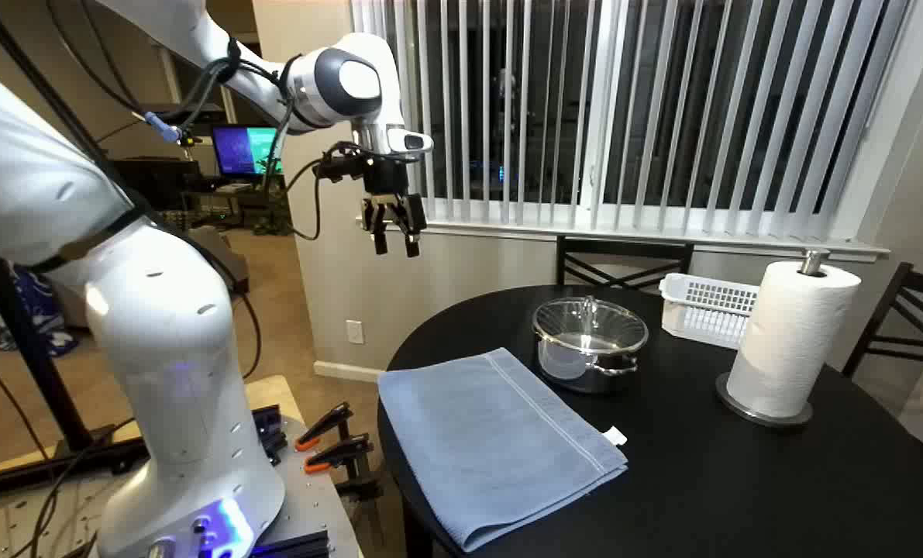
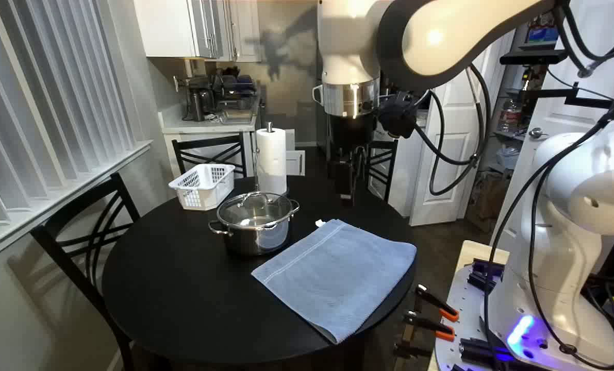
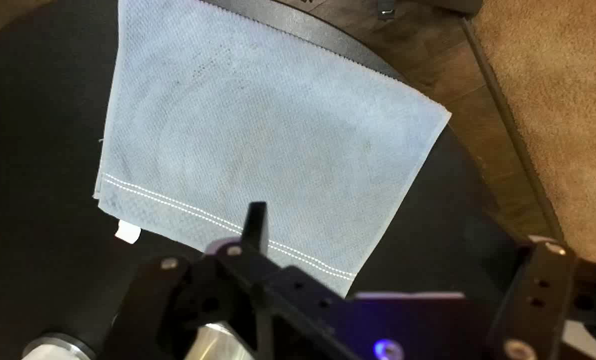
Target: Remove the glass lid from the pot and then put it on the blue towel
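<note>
The glass lid sits on the silver pot in both exterior views, its knob upward. The pot stands on the black round table beside the blue towel. The towel lies folded and flat near the table edge. It also fills much of the wrist view. My gripper hangs in the air, well above table height, pointing down. Its fingers are apart with nothing between them. In the wrist view a shiny part of the pot or lid shows behind the gripper, mostly hidden.
A white paper towel roll stands on the table near the pot. A white slatted basket is behind it. Dark chairs surround the black table. A window with vertical blinds lies beyond.
</note>
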